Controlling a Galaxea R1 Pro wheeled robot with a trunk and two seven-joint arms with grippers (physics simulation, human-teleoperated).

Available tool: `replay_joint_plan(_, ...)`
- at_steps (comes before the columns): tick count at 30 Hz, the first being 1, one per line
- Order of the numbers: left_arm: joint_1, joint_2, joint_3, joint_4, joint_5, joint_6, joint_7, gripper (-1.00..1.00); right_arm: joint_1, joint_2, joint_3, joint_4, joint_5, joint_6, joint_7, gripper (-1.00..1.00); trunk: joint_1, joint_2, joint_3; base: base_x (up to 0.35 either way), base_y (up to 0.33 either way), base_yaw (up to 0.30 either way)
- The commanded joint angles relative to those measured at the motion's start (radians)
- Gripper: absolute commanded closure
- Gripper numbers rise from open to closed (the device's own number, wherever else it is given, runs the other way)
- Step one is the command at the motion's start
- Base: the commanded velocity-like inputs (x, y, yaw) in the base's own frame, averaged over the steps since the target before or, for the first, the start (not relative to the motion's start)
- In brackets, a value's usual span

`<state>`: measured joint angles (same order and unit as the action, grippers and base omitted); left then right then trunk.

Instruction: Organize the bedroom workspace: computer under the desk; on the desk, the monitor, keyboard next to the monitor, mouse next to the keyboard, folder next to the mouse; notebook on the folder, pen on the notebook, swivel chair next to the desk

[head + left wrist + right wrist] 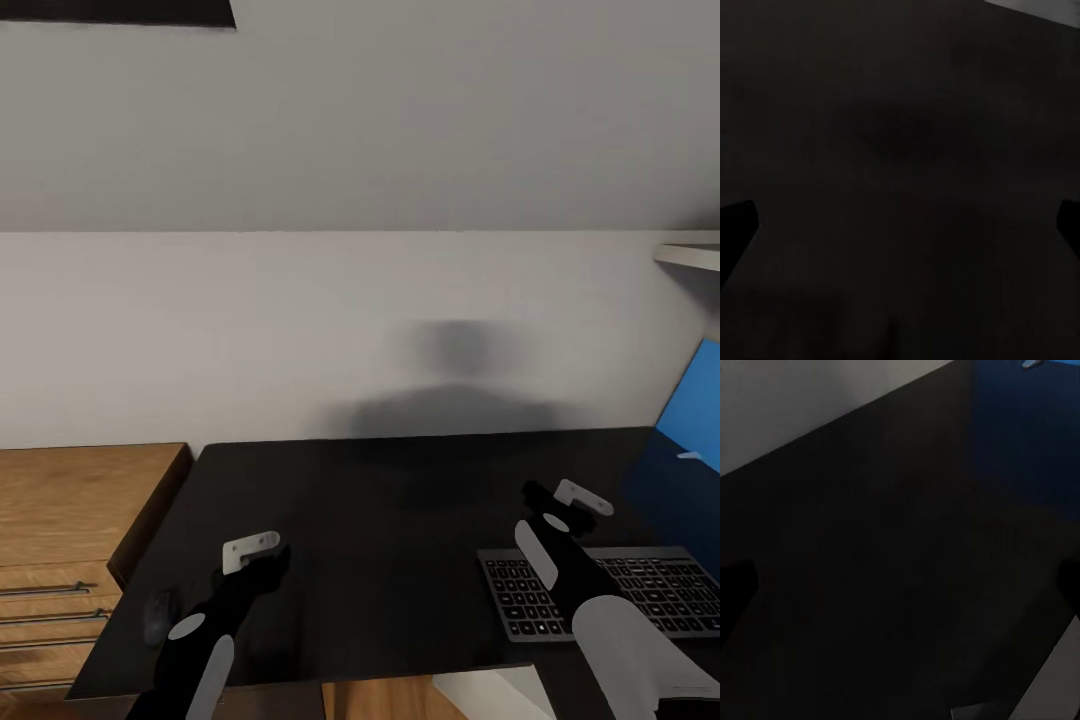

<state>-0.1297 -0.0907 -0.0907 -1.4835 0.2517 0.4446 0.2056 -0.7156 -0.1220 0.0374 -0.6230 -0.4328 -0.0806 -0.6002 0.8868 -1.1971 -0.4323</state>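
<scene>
counter (400,500): black top, mostly bare in the middle; back edge meets the wall, front edge near the robot.
drawer unit (70,530): wooden, butts the counter's left side, limits sideways swings there.
blue panel (695,400): leans at far right, tight room on that side.
keyboard (650,590): front right on counter, under the right arm; probably light, stiff, flat; take it by a long edge.
mouse (160,615): front-left corner, close to the edge; likely small, slick; pinch its sides.
left gripper (255,560): over bare counter, fingers spread, empty.
right gripper (560,505): above keyboard's far-left corner, fingers spread, empty.
</scene>
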Motion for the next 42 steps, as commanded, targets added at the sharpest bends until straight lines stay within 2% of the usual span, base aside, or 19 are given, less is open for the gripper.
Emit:
replay_joint_plan(1, -0.001, 0.000, -0.001, -0.001, 0.011, 0.004, 0.009, -1.00, -0.001, -0.001, 0.004, 0.000, -0.010, -0.008, -0.003, -1.00, 0.000, -0.001, -0.001, 0.000, 0.000, 0.000)
replay_joint_plan(12, -0.001, 0.000, -0.001, -0.001, 0.011, 0.003, 0.009, -1.00, 0.001, -0.008, 0.002, 0.007, -0.010, -0.014, 0.003, -1.00, 0.000, -0.001, -0.001, 0.000, 0.000, 0.000)
replay_joint_plan(16, -0.001, 0.000, -0.002, -0.001, 0.011, 0.003, 0.009, -1.00, 0.000, -0.012, -0.015, 0.050, -0.010, -0.011, 0.004, -1.00, 0.000, -0.001, -0.001, 0.000, 0.000, 0.000)
replay_joint_plan(21, -0.001, 0.000, -0.002, -0.001, 0.011, 0.003, 0.009, -1.00, -0.005, -0.046, -0.039, 0.120, -0.010, -0.010, 0.008, -1.00, 0.000, -0.001, -0.001, 0.000, 0.000, 0.000)
replay_joint_plan(31, -0.001, 0.000, -0.002, -0.001, 0.011, 0.004, 0.009, -1.00, -0.024, -0.090, -0.067, 0.159, -0.011, -0.003, 0.010, -1.00, 0.000, -0.001, -0.001, 0.000, 0.000, 0.000)
replay_joint_plan(39, -0.001, 0.000, -0.001, -0.001, 0.011, 0.005, 0.009, -1.00, -0.034, -0.115, -0.158, 0.178, -0.012, 0.031, 0.010, -1.00, 0.000, -0.001, -0.001, 0.000, 0.000, 0.000)
replay_joint_plan(41, 0.000, 0.001, -0.001, -0.001, 0.011, 0.005, 0.009, -1.00, -0.035, -0.123, -0.202, 0.181, -0.012, 0.048, 0.010, -1.00, 0.000, -0.001, -0.001, 0.000, 0.000, 0.000)
replay_joint_plan(42, -0.001, 0.001, -0.001, -0.001, 0.011, 0.005, 0.009, -1.00, -0.036, -0.139, -0.264, 0.183, -0.012, 0.088, 0.010, -1.00, 0.000, -0.001, -0.001, 0.000, 0.000, 0.000)
